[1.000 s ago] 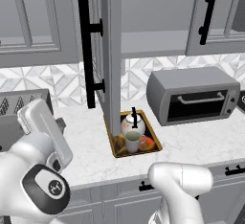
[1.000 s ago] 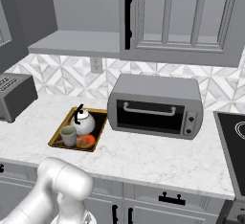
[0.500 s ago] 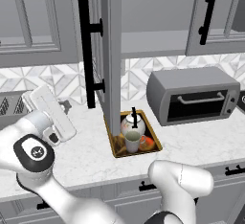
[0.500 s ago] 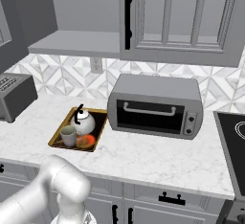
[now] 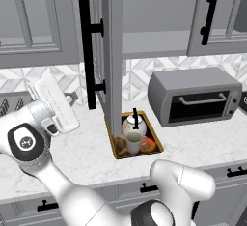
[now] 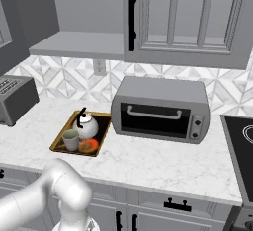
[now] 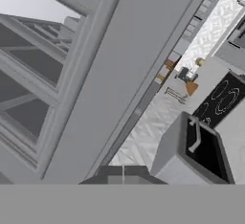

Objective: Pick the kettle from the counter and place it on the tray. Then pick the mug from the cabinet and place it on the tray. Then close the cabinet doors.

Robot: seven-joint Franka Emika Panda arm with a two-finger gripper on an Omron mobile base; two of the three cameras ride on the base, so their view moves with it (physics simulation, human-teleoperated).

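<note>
The tray (image 5: 117,148) lies on the counter (image 5: 87,148) below the cabinet (image 5: 154,17). On it stand the white kettle (image 5: 132,123) and, in front of it, the cream mug (image 5: 134,143); both also show as the kettle (image 6: 87,125) and the mug (image 6: 70,139) on the tray (image 6: 101,136). The left cabinet door (image 5: 113,51) stands open, edge-on, with its black bar handle (image 5: 86,51). My gripper (image 5: 72,97) hovers left of that handle's lower end, apart from it. In the hand view the fingertips (image 7: 112,174) sit together, shut and empty, facing the grey door panel (image 7: 119,65).
A grey toaster oven (image 5: 193,97) stands right of the tray, and a toaster (image 6: 15,99) sits at the far left. A black stovetop (image 6: 242,136) lies at the right. The door (image 6: 188,22) right of the open shelf (image 6: 79,45) is shut.
My hand has risen and swung right, closer to the open door's handle. The kettle, mug and tray have not moved.
</note>
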